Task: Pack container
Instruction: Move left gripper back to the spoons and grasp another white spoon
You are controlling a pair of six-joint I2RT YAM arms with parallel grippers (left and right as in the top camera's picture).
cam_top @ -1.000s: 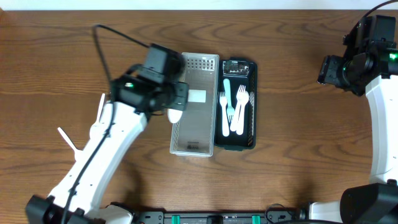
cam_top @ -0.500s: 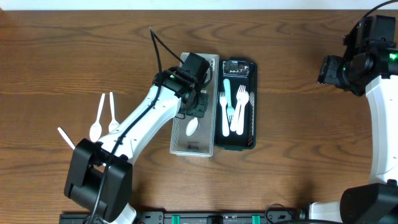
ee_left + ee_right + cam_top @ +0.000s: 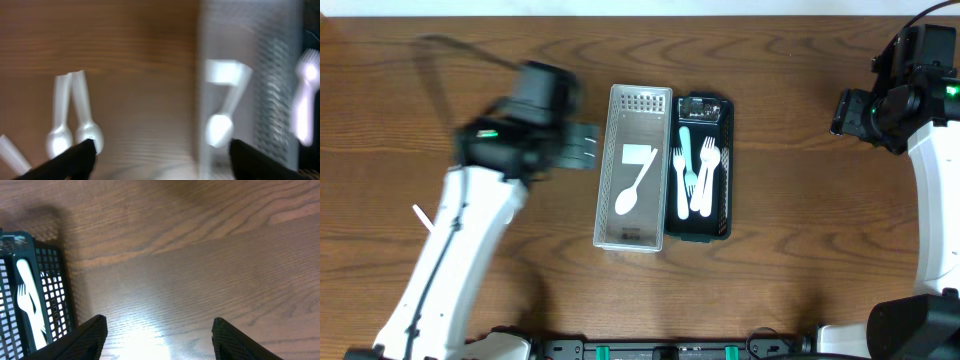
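1. The left arm has a long, smooth white shell, smeared by motion blur.
2. Its wrist housing is black and boxy, with a small green light.
3. A thin black cable arcs above that housing.
4. The right arm has the same white shell, with black joint blocks carrying green lights.
5. The left gripper has dark, wedge-shaped fingers.
6. The right gripper has matte black fingers with angled tips.
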